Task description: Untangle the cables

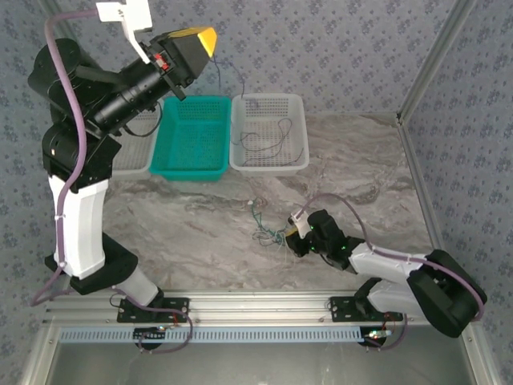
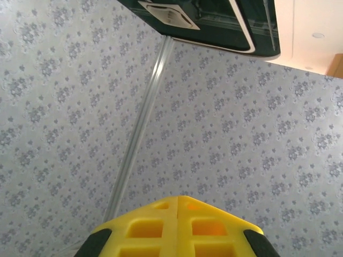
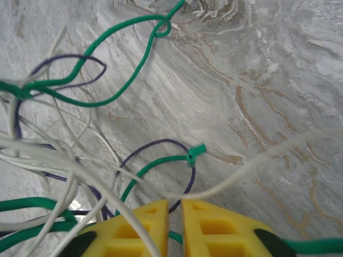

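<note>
Lying tangled on the desk (image 1: 184, 233), the green, white and dark cables (image 3: 197, 151) crowd the tips of the right pincer (image 3: 174, 203) (jaws nearly together, grasp unclear).

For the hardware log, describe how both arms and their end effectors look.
The left arm and right arm match: black rounded joints, white link covers and a purple cable routed outside. The left end effector and right end effector have yellow wedge-shaped fingers with square recesses and black patches at the base. A white bracket sits on the left wrist.
</note>
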